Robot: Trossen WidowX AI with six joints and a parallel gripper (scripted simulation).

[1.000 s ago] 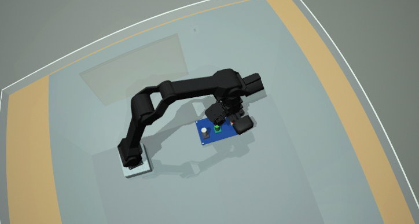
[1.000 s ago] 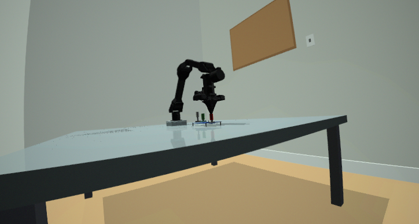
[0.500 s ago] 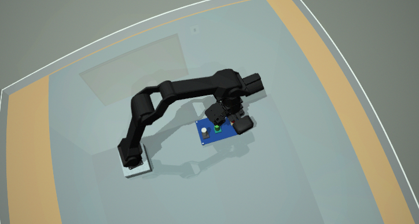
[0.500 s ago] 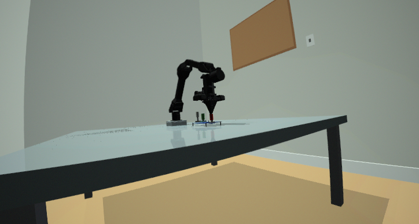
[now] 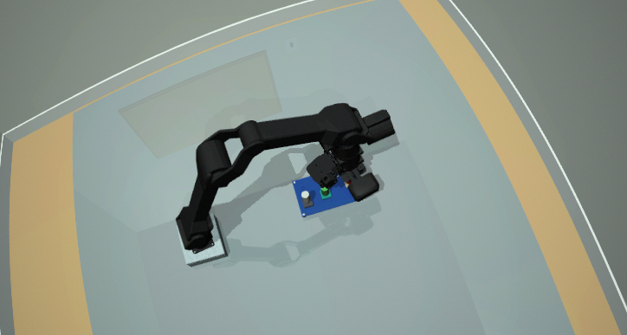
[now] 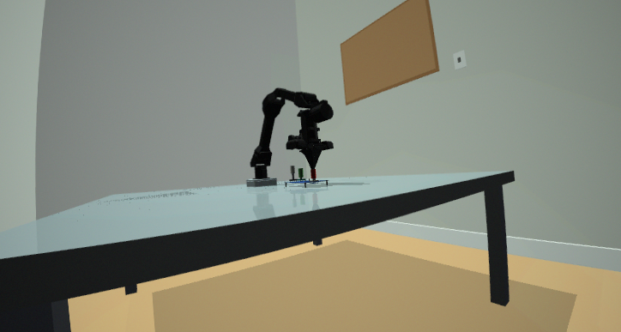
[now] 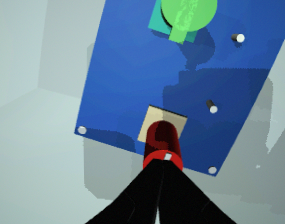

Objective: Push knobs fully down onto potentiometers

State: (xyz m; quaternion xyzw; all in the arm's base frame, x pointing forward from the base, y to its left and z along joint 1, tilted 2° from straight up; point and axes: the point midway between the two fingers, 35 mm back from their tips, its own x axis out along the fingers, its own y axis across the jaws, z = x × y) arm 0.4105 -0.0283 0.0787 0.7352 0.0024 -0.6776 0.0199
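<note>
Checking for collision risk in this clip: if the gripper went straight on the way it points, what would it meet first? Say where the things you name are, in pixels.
The red knob (image 6: 313, 173) (image 7: 162, 141), right under the gripper's (image 6: 313, 168) (image 7: 163, 160) closed tips; they seem already to touch it.

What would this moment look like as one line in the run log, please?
hand: shut, tips at top of red knob | green knob: untouched

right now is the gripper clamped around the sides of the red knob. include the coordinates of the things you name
No, the gripper (image 6: 313, 167) (image 7: 159, 168) is shut, its tips together on top of the red knob (image 6: 313, 173) (image 7: 162, 141).
</note>
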